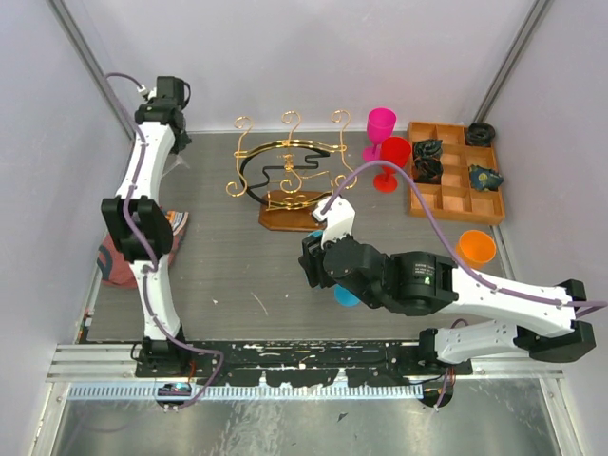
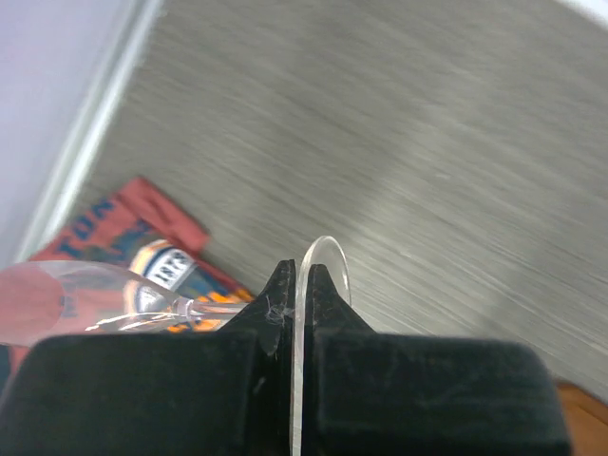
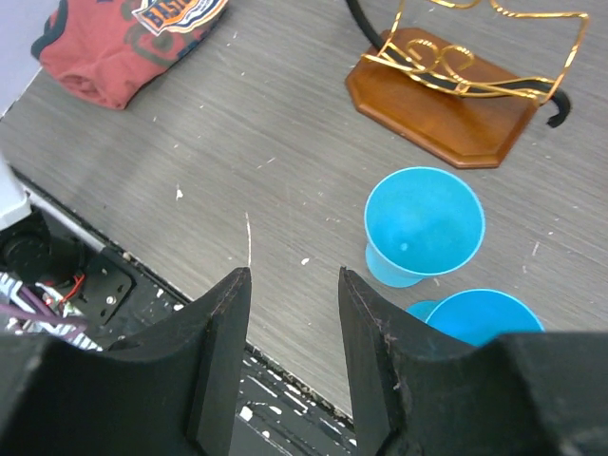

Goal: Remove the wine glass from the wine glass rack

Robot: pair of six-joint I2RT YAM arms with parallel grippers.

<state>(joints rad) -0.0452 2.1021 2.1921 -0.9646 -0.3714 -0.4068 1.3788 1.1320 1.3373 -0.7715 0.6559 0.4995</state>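
In the left wrist view my left gripper [image 2: 298, 275] is shut on the thin round foot of a clear wine glass [image 2: 329, 255]. The glass lies sideways, with its stem and bowl reaching left over a red cloth. The gold wire wine glass rack [image 1: 290, 166] stands on its brown wooden base at the table's middle back, with no glass visible on it. It also shows at the top of the right wrist view, the rack [image 3: 446, 95]. My right gripper [image 3: 293, 275] hangs open over the table with nothing between its fingers.
Two blue cups [image 3: 425, 223] stand just right of my right gripper. A pink goblet [image 1: 381, 128] and a red goblet [image 1: 392, 157] stand beside an orange compartment tray [image 1: 456, 204]. An orange cup [image 1: 476, 247] is at the right. A red cloth [image 1: 119, 256] lies at the left.
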